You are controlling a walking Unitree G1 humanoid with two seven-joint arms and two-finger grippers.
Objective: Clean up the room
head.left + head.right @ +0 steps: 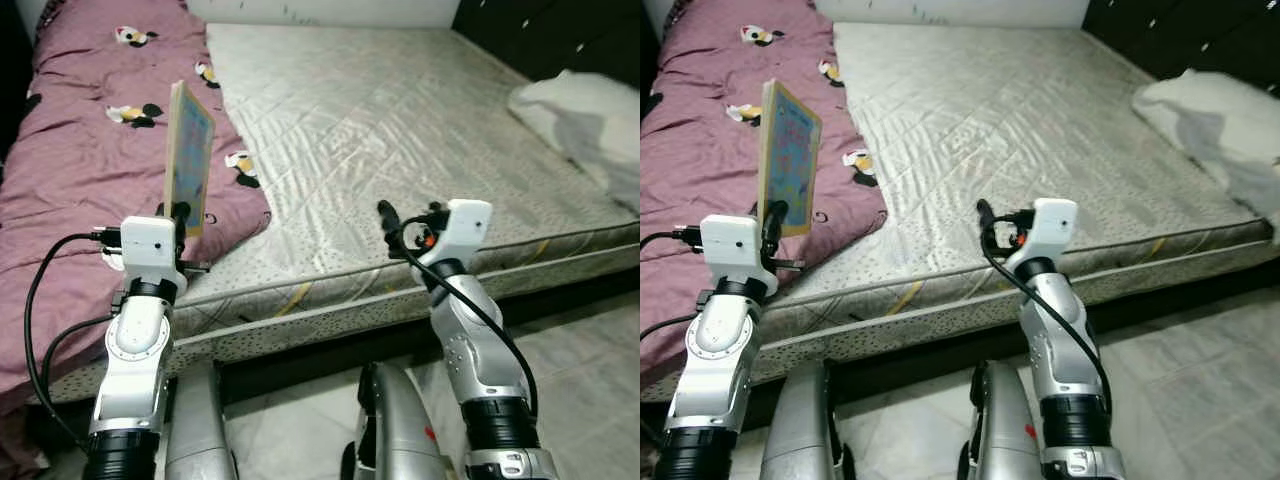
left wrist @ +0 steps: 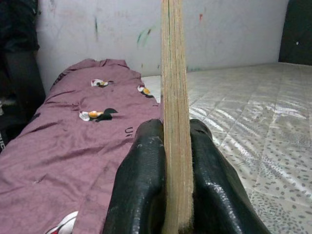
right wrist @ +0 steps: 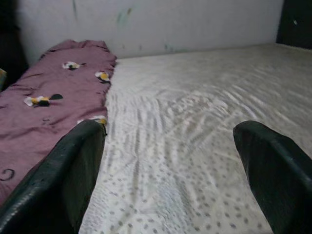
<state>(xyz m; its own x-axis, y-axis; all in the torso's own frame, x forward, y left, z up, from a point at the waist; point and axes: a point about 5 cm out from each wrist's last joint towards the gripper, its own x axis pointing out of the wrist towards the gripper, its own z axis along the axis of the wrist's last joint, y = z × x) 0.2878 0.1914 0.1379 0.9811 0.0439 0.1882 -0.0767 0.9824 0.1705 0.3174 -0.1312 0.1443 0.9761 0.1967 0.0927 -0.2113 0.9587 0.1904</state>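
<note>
My left gripper (image 2: 170,185) clenched the board (image 1: 188,155) upright, clear of the bed (image 1: 420,130) ahead; my right gripper (image 3: 170,170) hovered agape, spare.

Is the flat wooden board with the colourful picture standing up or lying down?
Standing up. The thin wooden picture board is held upright on its edge, clamped between the left end effector's black fingers, above the purple blanket.

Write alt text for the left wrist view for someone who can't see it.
Two black fingers of the left gripper clamp a thin wooden board seen edge-on and upright. Behind it lie a mauve blanket with small bird prints and a bare grey quilted mattress, backed by a white wall.
</note>
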